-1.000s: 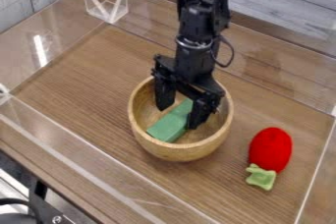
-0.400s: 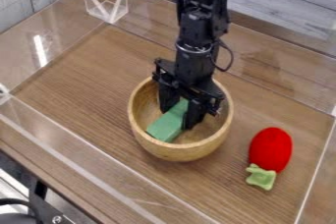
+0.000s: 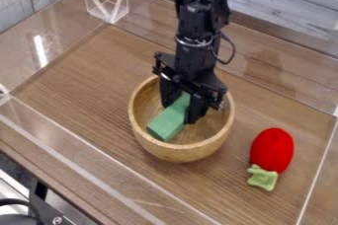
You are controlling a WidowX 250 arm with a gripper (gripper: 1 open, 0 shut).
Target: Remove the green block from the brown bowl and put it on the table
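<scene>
The claw [image 3: 185,103] is reaching straight down into the brown bowl [image 3: 181,119], its jaws pinching narrow on the upper end of the green block [image 3: 169,122], which is leaning inside the bowl. I'd be lifting straight up, clearing the rim before crossing to bare desk [image 3: 93,61].

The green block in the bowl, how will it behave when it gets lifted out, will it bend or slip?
The green block looks like a solid matte bar, so it probably stays stiff. The fingers grip only its upper end, so it may pivot or hang tilted. Its flat faces suggest it will rest on the table without rolling.
</scene>
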